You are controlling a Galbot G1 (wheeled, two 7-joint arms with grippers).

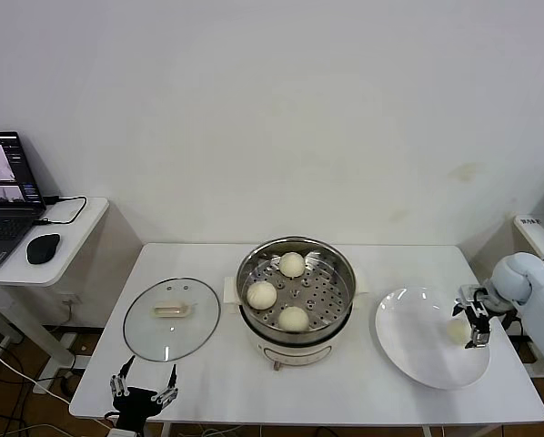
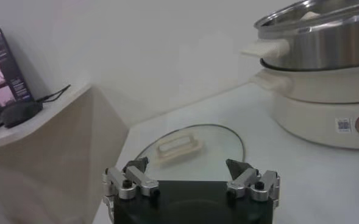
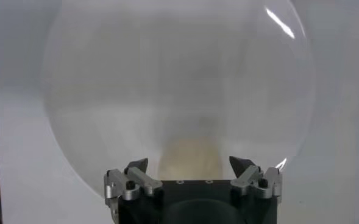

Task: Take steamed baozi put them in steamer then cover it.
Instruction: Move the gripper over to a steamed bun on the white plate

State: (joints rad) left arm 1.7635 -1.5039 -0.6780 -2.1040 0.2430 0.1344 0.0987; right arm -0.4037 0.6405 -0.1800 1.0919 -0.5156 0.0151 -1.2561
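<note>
Left gripper [image 1: 145, 386] waited at the table's near edge, fingers spread wide with nothing between them, just on the robot's side of the cover [image 1: 172, 318].

Using the steamer [image 1: 295, 289] as landmark: three steamed baozi [image 1: 293, 318] sat on its perforated tray, the glass cover lay flat on the table [image 1: 345, 387] to its left, and the white plate [image 1: 418, 350] lay to its right. Over the plate's far-right edge hung the right gripper [image 1: 469, 326], its fingers open around the fourth bun [image 1: 458, 331], which sat between them on the plate; whether they touched it could not be told.
</note>
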